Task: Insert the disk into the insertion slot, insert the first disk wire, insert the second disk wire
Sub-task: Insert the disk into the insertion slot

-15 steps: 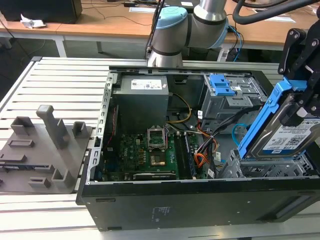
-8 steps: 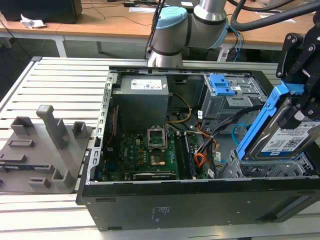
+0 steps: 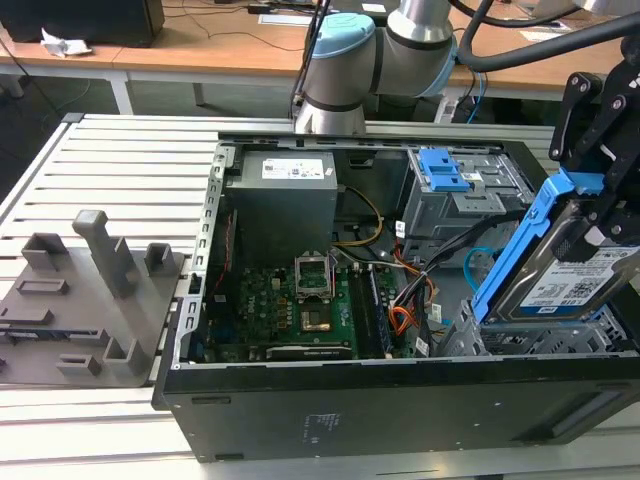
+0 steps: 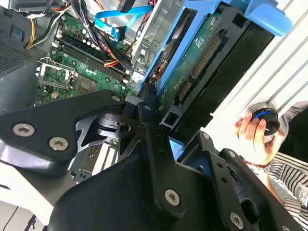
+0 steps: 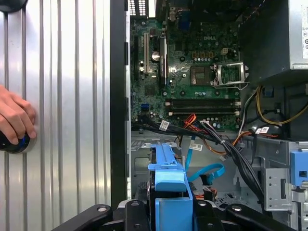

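The fingers [image 3: 608,222] clamp the disk [image 3: 565,285]. It tilts steeply, its lower end at the insertion slot [image 3: 575,342] directly below, on the exterior view's right.

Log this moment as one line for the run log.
tool: shut on disk | disk: tilted over drive cage, not seated | blue cable: loose inside case | hand: on knob

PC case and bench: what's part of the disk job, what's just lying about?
Job: gripper, disk it holds, insertion slot, first disk wire, second disk wire.
Lying about: grey fixture block, taller cage with blue latch, orange cable, crumpled paper.
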Tool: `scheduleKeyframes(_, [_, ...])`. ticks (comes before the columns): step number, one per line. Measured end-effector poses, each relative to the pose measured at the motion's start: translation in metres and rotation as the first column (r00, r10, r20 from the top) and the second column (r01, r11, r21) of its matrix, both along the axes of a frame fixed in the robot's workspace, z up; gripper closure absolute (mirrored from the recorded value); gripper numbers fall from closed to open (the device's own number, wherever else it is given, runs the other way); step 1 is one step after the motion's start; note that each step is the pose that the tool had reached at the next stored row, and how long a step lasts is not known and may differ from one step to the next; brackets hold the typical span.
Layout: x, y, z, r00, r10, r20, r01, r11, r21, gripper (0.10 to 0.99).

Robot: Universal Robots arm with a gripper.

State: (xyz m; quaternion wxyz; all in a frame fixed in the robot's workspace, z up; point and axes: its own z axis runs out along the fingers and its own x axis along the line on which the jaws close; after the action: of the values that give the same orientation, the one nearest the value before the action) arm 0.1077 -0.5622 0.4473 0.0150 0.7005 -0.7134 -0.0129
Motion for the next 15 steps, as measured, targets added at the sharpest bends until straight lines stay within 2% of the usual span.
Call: scheduleKeyframes(15, [0.0002, 0.0, -0.0077, 1.0, 0.0, 0.0, 0.0, 1.0, 0.0, 0.722])
